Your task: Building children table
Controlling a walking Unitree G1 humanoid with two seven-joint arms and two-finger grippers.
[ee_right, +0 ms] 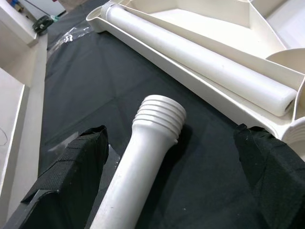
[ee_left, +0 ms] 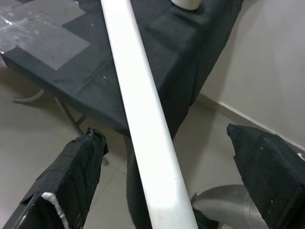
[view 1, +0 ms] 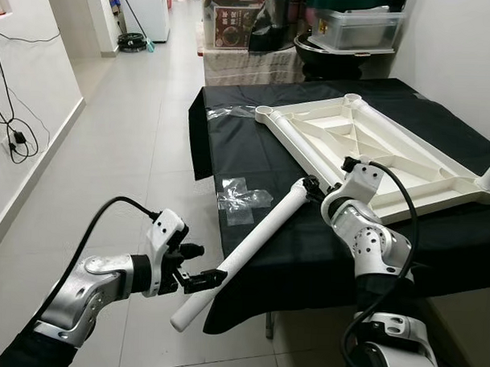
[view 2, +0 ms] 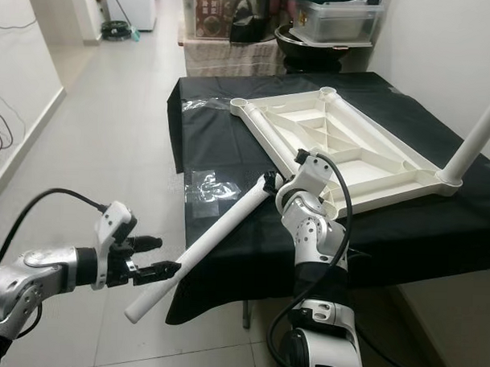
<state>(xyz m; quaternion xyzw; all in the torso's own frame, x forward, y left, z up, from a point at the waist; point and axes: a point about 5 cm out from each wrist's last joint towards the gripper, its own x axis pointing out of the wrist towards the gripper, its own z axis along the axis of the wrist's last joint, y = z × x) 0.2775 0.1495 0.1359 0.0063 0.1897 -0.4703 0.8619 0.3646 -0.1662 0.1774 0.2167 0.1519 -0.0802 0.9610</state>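
**White table leg flanked by both grippers at the table's edge**

On the black cloth covering a table, an upturned white tabletop is laid with its ribbed underside facing up. A second leg is seen lying inside the tabletop's frame along its near edge, and another leg is seen standing upright at the tabletop's right corner. A loose white table leg is laid slantwise across the cloth's front left corner, its plain end hanging out over the tiled floor and its threaded end pointed toward the tabletop. The left gripper is held at the overhanging part of the leg; its fingers are spread apart on either side of the tube, with gaps visible. The right gripper is placed at the threaded end, its fingers likewise apart and not clamped. Clear plastic wrapping is seen on the cloth beside the leg. Storage boxes are stacked beyond the table.
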